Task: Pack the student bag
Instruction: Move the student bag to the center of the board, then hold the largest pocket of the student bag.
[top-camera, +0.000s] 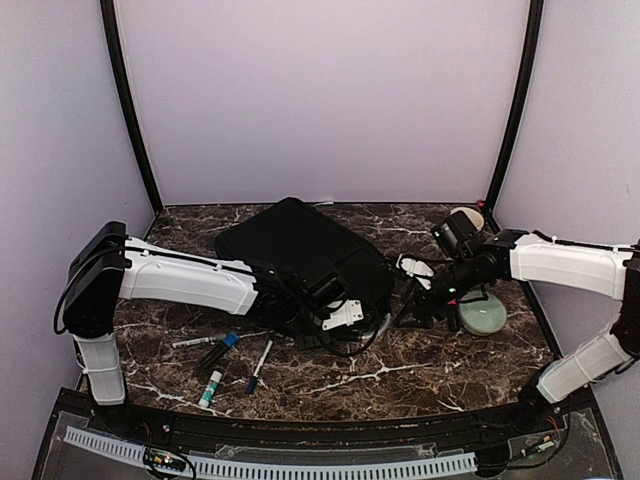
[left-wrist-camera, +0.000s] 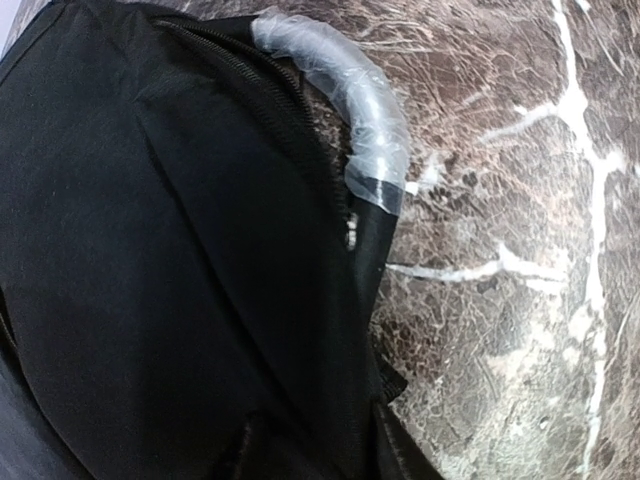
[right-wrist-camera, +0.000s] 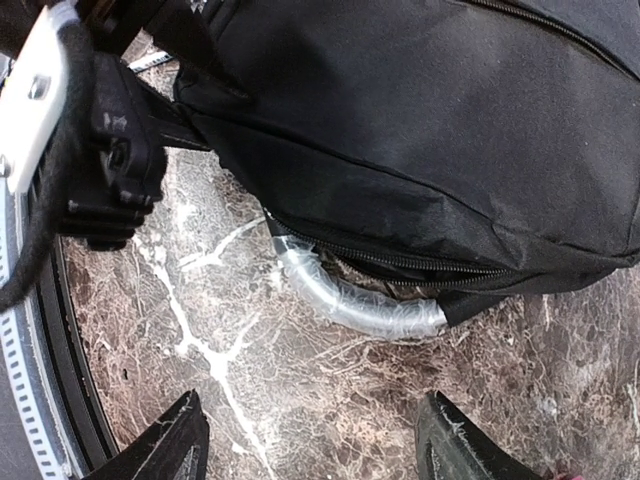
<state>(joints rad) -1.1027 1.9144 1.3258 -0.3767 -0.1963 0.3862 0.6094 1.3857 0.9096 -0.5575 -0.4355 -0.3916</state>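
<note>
Carrying everything: dark marble bench (top-camera: 420, 385) w/ white veins. Lying flat mid-bench, toward the back wall: student bag (top-camera: 300, 250), black fabric, zip seam running along the near side. Sticking out from that near edge: grey loop handle (right-wrist-camera: 355, 302), wrapped in clear plastic, arching just over the bench. Reaching in from the left: left arm (top-camera: 185, 280), white shell, ending at the bag's near edge. Reaching in from the right: right arm (top-camera: 560, 265), wrist dipping twd the bag's right corner. Sitting right at the bag's near edge: left pincer (top-camera: 330, 318); fingertips showing at the bottom edge of its own wrist view, black fabric between them. Hovering over bare bench just beside the handle: right pincer (right-wrist-camera: 322, 450), 2 fingertips (right-wrist-camera: 185, 440) standing apart, gripping nothing. Sitting beside the right arm: pale green round disc (top-camera: 483, 312). Lying loose front-left on the bench, apart from the bag: 4 pens/markers (top-camera: 222, 350), 1 w/ blue cap, 1 w/ green end.
</note>
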